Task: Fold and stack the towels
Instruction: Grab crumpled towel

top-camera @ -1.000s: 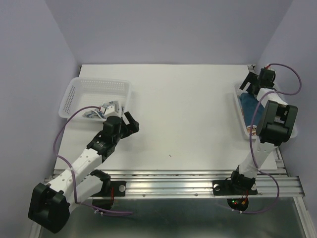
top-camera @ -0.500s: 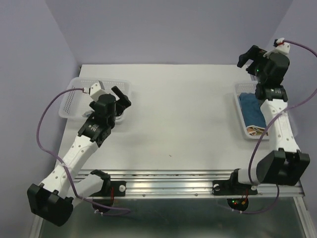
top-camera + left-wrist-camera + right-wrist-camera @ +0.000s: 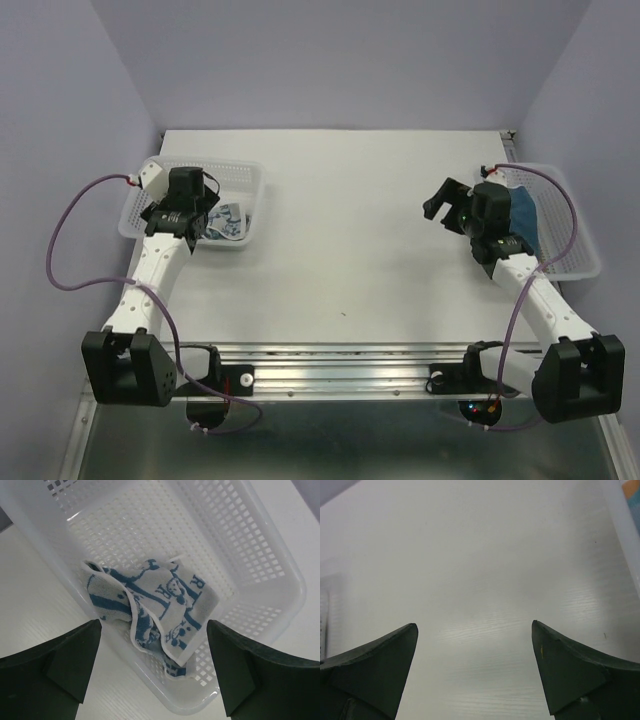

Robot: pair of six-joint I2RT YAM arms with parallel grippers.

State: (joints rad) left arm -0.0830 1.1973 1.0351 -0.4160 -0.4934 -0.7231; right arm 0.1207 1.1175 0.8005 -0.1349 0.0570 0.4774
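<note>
1. The left fingers (image 3: 190, 210) stood wide open and held nothing. Half a second earlier they had been raised at the near rim of the left basket (image 3: 250, 175); now they had swung in above it.
2. A crumpled white-and-blue towel (image 3: 160, 607) lay in that basket, below the gap between the left fingers and untouched.
3. The right fingers (image 3: 445, 200) were also spread wide and empty. They had left the far end of the right basket (image 3: 585, 245) and now hung over bare desk (image 3: 480, 570).
4. A dark blue towel (image 3: 525, 212) lay in the right basket, to the right of the right fingers.
</note>
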